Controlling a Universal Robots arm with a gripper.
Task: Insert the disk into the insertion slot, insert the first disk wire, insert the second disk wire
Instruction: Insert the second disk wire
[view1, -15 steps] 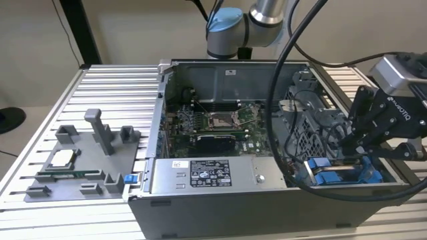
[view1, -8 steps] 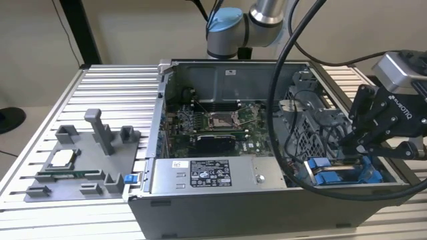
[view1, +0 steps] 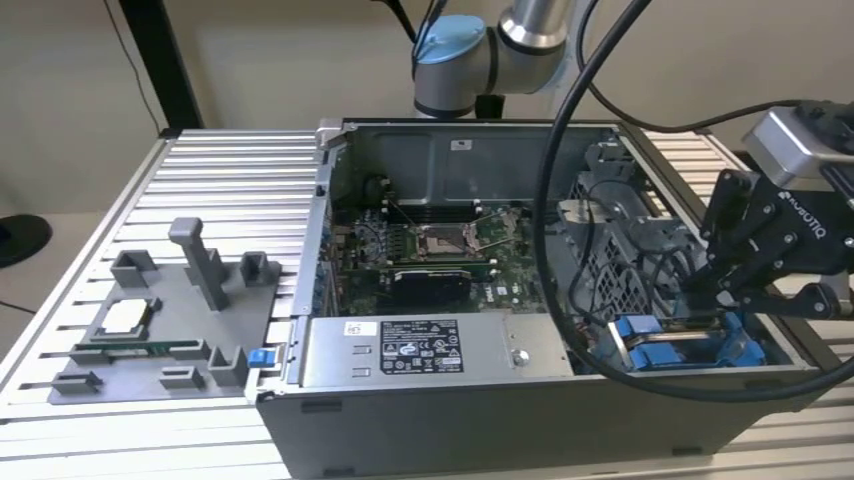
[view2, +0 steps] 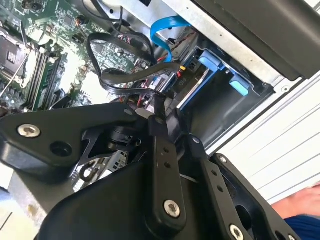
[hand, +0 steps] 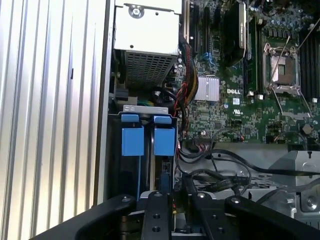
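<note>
Gripper (view1: 727, 300): I see it low by the slot (view1: 687, 345); I cannot tell its grip.
Disk (hand: 161, 170): hard, heavy; hold blue sides.
Wire (view2: 125, 80): I find it bendy; hold the plug.

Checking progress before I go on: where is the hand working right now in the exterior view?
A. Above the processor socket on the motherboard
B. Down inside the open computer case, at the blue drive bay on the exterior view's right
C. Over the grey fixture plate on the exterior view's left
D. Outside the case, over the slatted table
B: the hand hangs inside the computer case, just above the blue-railed insertion slot.
</note>
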